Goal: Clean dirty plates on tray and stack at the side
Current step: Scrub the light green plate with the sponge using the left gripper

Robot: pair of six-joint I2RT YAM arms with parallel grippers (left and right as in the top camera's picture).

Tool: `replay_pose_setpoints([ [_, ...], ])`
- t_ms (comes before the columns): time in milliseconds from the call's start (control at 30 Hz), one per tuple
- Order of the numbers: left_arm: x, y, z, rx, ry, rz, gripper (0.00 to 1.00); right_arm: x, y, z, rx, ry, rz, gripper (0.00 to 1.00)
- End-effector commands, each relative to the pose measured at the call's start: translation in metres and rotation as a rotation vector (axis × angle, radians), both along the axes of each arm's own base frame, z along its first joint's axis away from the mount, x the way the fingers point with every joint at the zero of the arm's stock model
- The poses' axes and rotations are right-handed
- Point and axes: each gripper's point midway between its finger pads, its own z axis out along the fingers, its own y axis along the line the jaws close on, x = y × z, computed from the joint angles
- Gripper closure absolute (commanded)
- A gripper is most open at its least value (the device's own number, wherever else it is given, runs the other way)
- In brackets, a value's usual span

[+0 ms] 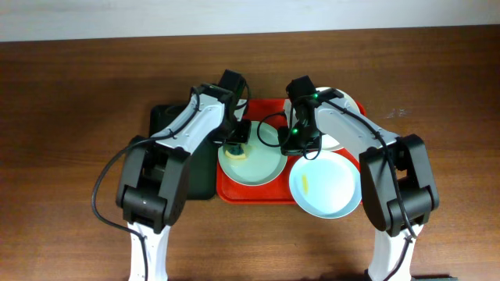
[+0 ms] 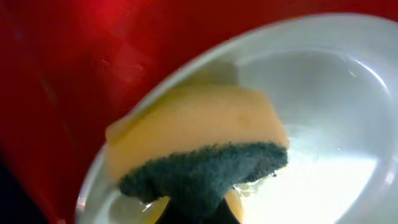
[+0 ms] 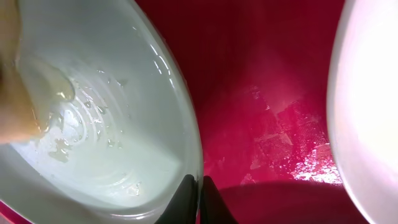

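The red tray [image 1: 234,191] holds a pale green plate [image 1: 254,168], wet with smears. My left gripper [image 1: 237,146] is shut on a yellow sponge with a dark green scouring side [image 2: 199,143] and presses it onto that plate [image 2: 323,124]; its fingers [image 2: 199,214] are mostly hidden by the sponge. My right gripper [image 1: 291,145] is shut on the same plate's rim [image 3: 193,149], its fingers [image 3: 199,193] pinching the edge. A pale blue plate [image 1: 326,186] with a yellow smear lies at the tray's front right. A white plate [image 1: 348,105] sits behind, partly under the right arm.
A dark green-black tray [image 1: 168,125] lies left of the red tray, partly under the left arm. The red tray floor [image 3: 273,93] shows wet patches between the plates. Brown wooden table [image 1: 70,117] surrounds everything.
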Motion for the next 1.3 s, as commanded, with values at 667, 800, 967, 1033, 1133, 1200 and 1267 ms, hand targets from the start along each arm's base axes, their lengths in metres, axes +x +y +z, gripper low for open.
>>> replay_pose_setpoints([
  [667, 0.015, 0.017, 0.03, 0.006, -0.024, -0.042, 1.0, 0.001, 0.004, -0.002, -0.017, -0.013, 0.032, 0.96],
  [800, 0.001, 0.011, -0.002, 0.007, -0.01, -0.038, 1.0, 0.001, 0.004, -0.002, -0.017, -0.013, 0.032, 0.96],
  [967, -0.03, -0.009, -0.021, -0.074, 0.069, -0.073, 1.0, 0.001, 0.004, -0.002, -0.017, -0.013, 0.032, 0.96],
  [1033, -0.043, -0.025, -0.019, -0.151, 0.116, -0.089, 1.0, 0.001, 0.004, -0.002, -0.016, -0.013, 0.032, 0.96],
  [1133, -0.051, -0.042, -0.013, -0.228, 0.143, -0.108, 1.0, 0.001, 0.004, -0.001, -0.016, -0.013, 0.029, 0.96],
  [1200, -0.053, -0.051, -0.007, -0.279, 0.157, -0.115, 1.0, 0.001, 0.004, -0.002, -0.017, -0.012, 0.029, 0.96],
  [1267, -0.047, -0.053, 0.003, -0.294, 0.141, -0.118, 1.0, 0.001, 0.004, -0.002, -0.017, -0.012, 0.029, 0.96],
])
